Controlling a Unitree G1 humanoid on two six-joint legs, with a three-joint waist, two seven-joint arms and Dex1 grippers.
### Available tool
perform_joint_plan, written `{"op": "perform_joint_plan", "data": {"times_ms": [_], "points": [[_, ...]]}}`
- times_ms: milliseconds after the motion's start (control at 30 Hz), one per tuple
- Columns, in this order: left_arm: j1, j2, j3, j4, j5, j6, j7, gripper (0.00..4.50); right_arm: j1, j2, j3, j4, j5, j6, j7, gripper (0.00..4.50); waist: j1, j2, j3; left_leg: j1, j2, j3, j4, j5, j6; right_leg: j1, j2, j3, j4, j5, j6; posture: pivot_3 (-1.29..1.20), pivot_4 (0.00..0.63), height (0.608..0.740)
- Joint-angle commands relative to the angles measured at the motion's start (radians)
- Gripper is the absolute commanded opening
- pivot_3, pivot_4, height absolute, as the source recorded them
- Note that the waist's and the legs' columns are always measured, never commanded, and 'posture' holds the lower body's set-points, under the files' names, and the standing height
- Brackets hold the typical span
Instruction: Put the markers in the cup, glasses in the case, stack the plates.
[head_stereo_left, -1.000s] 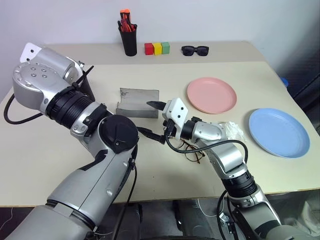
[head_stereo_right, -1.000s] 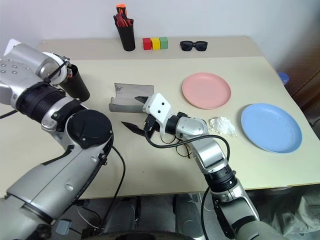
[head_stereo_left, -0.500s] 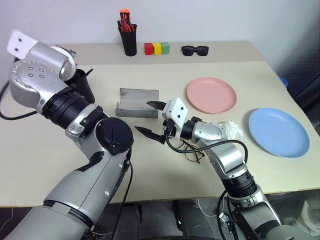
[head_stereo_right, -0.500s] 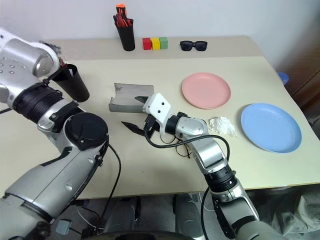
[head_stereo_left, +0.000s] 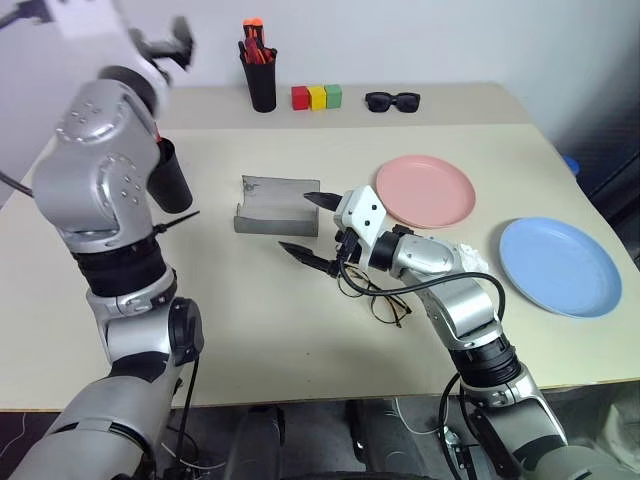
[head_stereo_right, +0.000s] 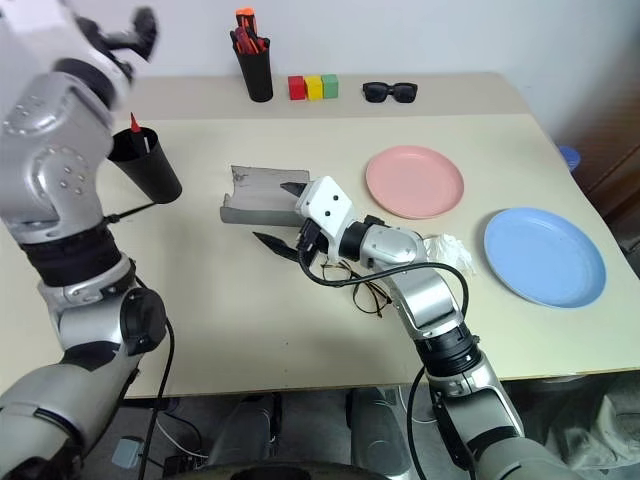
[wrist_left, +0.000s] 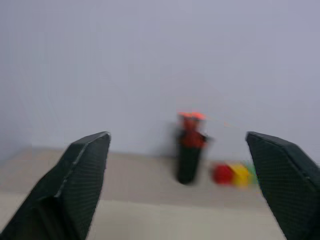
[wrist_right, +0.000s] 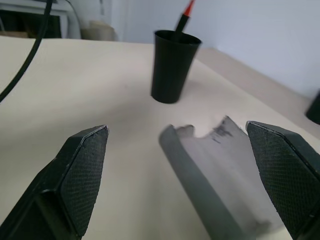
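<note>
Since the earlier frames the left hand (head_stereo_left: 165, 45) has lifted away from the cup (head_stereo_right: 147, 165) and is now hanging high above it, fingers spread and empty; the right hand (head_stereo_left: 312, 228) is holding its place.

A red marker (head_stereo_right: 134, 124) is standing tip-up in the cup at the counter's (head_stereo_left: 250, 320) left side; a white marker cannot be made out.

The right hand is hovering with fingers spread wide, nothing between them, just in front of the case (head_stereo_left: 274, 204), which is lying open at mid-counter.

The glasses (head_stereo_left: 385, 302) are lying flat beneath the right forearm, just beside the wrist. Judgement: thin wire frame, very light, springy and easily bent; lenses are likely to smudge or scratch. Best hold is probably the bridge or a temple near the hinge, with light pressure.

The pink plate (head_stereo_left: 424, 190) and blue plate (head_stereo_left: 558, 266) are lying well apart, unstacked. Judgement: both are stiff, light, slick plastic, best pinched at the rim.
</note>
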Motion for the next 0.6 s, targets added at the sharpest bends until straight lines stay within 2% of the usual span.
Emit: {"op": "perform_joint_plan", "data": {"times_ms": [33,400,600], "points": [[0.043,-0.001,-0.016,-0.039,-0.012,0.059,-0.009,4.42,-0.003,-0.005,-0.017,-0.022,0.004,-0.022,-0.002,4.50,-0.006,0.000,0.000,0.000,0.000,0.000,0.000,0.000,0.000,0.000,0.000,0.000,0.000,0.000,0.000,0.00,0.150,0.740],[0.204,0.109,-0.021,0.060,0.079,0.002,-0.012,4.42,0.014,0.009,0.002,-0.036,0.005,-0.018,-0.008,4.50,-0.021,0.000,0.000,0.000,0.000,0.000,0.001,0.000,0.000,0.000,0.000,0.000,0.001,0.000,0.000,0.00,0.150,0.740],[0.217,0.139,0.018,0.098,0.097,-0.073,-0.006,4.42,0.020,0.011,0.007,-0.040,0.005,-0.016,-0.007,4.50,-0.017,0.000,0.000,0.000,0.000,0.000,0.001,0.000,0.000,0.000,0.000,0.000,0.001,0.000,0.000,0.00,0.150,0.740]]}}
